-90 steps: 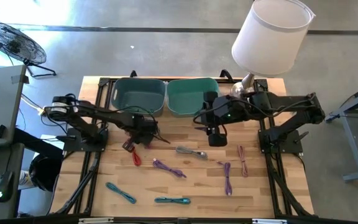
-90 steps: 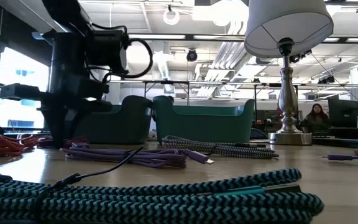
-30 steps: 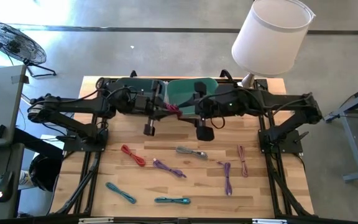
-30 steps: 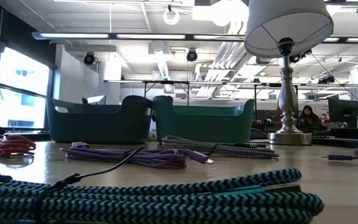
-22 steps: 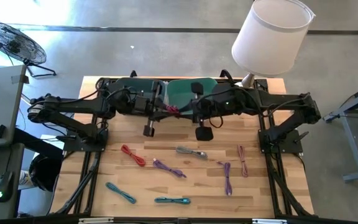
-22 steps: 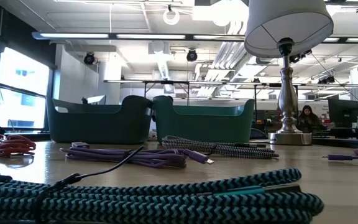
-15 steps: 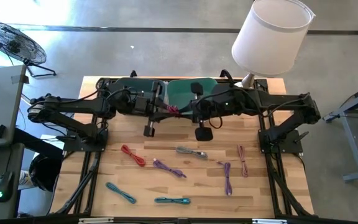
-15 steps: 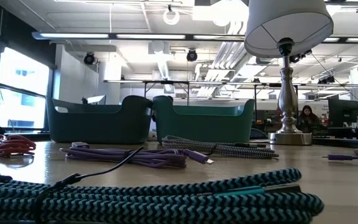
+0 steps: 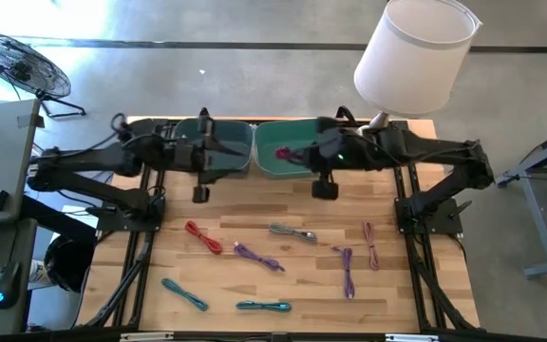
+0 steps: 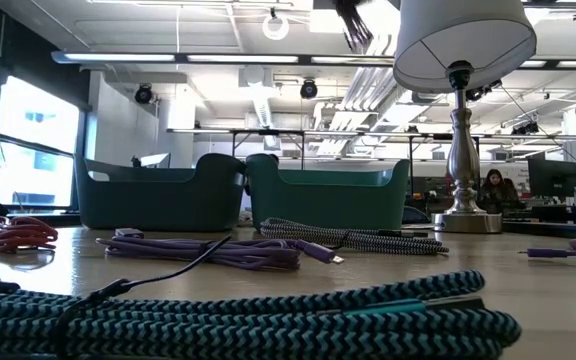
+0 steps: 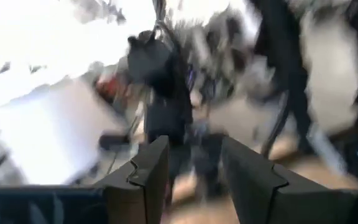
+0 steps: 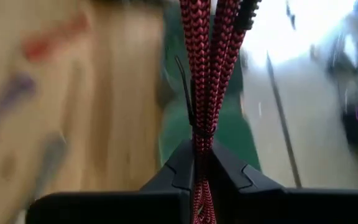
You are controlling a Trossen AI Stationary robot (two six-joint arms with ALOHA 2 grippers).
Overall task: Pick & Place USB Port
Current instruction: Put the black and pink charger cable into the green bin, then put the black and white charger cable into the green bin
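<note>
Gripping a red braided cable (image 12: 205,56), right hand (image 9: 297,155) hangs over green bin (image 9: 292,166); left hand (image 11: 193,180) released. Wooden desk (image 9: 283,280) holds loose cables; open office behind.

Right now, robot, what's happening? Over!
Right gripper shut on red cable, over green bin. Left gripper open, empty, over dark teal bin. Nothing blocking the drop.

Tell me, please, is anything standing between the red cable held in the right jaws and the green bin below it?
Nothing visible does. The right gripper, shut on the red cable, hangs over the green bin, open below it.
</note>
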